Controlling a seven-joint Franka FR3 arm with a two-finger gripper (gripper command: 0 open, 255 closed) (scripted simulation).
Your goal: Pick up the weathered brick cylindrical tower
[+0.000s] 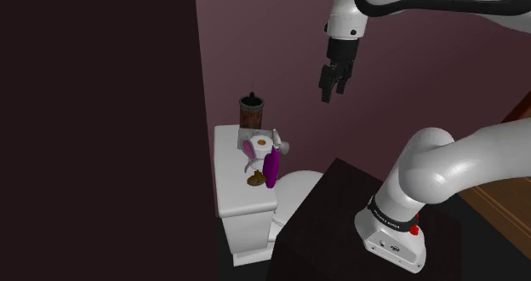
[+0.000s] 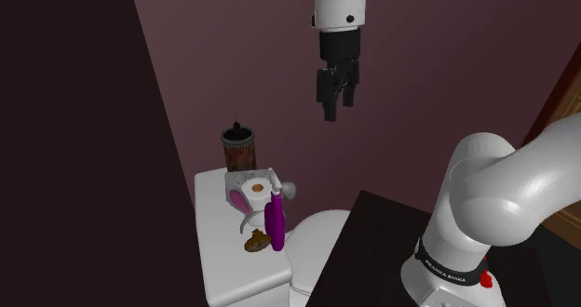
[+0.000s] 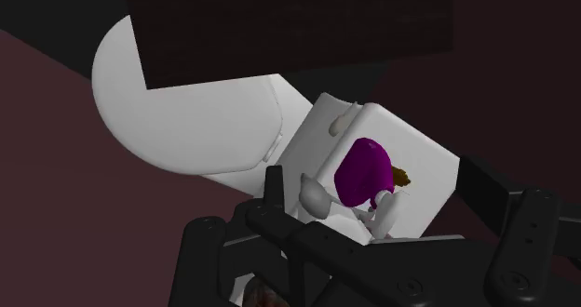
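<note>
Shoulder view shows tower [image 1: 252, 113] upright; wrist view perhaps a sliver

Home bathroom. White toilet [image 1: 299, 184] with lid down, boxy white cistern [image 1: 238, 201] backed against a plain mauve wall [image 1: 272, 41]. Small household clutter on the cistern top. Brown wood-grained panel [image 1: 511, 204] at the shoulder view's right edge. Very dark side wall [image 1: 94, 109] close beside the cistern.

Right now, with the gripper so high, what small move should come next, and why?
Probably lower the open gripper toward the shoulder view's left, to just above the brick tower. The gripper hangs well above the white tank, right of the tower in that view, touching nothing.
</note>
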